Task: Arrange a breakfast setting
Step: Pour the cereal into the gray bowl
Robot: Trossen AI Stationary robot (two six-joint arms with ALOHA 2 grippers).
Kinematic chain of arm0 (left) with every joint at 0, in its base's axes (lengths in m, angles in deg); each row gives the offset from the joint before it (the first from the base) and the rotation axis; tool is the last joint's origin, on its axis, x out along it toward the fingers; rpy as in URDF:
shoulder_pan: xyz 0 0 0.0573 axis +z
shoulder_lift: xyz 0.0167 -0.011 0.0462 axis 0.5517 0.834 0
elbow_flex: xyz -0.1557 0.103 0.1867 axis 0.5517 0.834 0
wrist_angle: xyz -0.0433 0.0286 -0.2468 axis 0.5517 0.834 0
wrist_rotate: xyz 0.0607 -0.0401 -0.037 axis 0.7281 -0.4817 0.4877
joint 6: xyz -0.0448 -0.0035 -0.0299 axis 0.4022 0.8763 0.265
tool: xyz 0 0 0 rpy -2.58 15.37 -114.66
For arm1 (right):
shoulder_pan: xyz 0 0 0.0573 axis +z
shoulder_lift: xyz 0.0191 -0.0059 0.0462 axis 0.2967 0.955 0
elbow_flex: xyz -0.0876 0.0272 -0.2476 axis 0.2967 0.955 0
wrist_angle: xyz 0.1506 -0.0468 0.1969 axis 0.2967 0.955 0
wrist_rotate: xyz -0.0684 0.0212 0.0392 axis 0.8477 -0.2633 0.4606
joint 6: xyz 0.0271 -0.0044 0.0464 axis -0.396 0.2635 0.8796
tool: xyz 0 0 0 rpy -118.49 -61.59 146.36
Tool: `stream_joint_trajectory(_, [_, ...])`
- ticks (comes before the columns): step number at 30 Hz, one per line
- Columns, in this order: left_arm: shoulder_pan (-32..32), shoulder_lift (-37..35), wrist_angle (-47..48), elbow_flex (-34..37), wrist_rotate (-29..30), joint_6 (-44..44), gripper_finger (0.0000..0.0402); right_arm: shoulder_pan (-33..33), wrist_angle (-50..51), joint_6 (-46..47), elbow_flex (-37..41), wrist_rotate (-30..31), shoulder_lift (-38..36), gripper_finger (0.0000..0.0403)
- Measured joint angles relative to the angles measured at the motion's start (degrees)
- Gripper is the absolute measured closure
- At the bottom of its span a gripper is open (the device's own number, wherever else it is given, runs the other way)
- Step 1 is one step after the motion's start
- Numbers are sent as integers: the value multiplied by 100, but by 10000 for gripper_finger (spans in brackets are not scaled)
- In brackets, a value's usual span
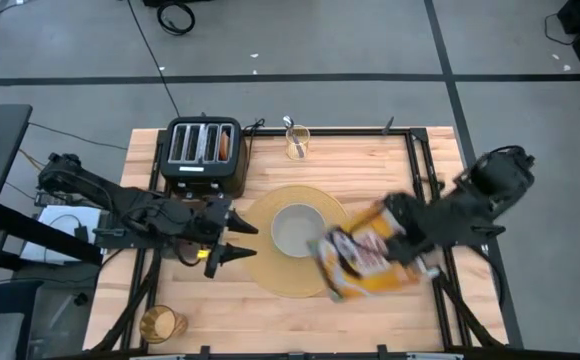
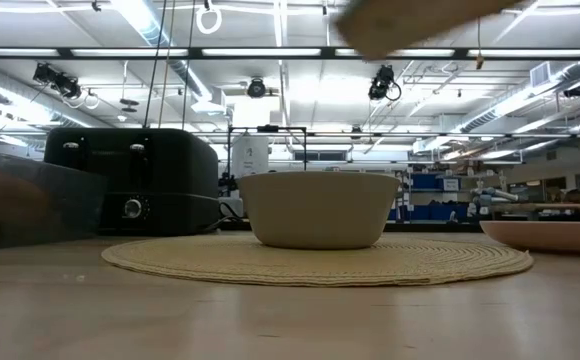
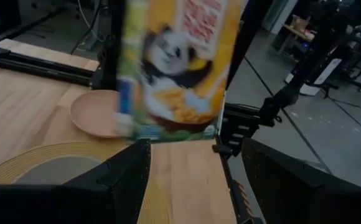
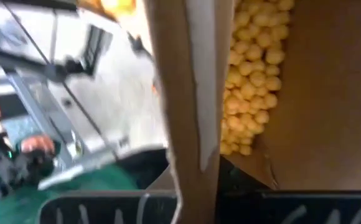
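Observation:
A white bowl sits in the middle of the round tan placemat. My left gripper stands open just left of the placemat, pointing at the bowl. My right gripper is shut on a yellow cereal box with a panda print. The box hangs tilted over the placemat's right edge, right of the bowl. A pink plate lies on the table behind the box. An amber glass stands near the front left corner. My right gripper holds the cereal box by a cardboard wall at its open top, with yellow cereal puffs showing inside beside it. The fingers themselves are partly hidden by the box. The box is lifted clear of the table and tilted.
A black four-slot toaster stands at the far left of the table. A clear glass with a metal spoon in it stands at the far edge. Bare wood lies along the table's front edge.

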Motion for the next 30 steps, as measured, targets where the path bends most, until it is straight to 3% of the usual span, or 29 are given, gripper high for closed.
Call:
stream_joint_trajectory(11, [496,-151,176,0,0,507,143,-2298,211,-3967,10,357,47,402])
stream_joint_trajectory(20, [1377,-151,303,0,2,645,140,-4125,199,-7734,575,97,39,403])
stream_joint_trajectory(26, [1958,-148,279,0,2,643,140,-4925,209,-9863,1266,-88,45,403])
stream_joint_trajectory(30, [2269,-148,213,0,2,673,140,-5214,156,-10603,1690,112,47,403])
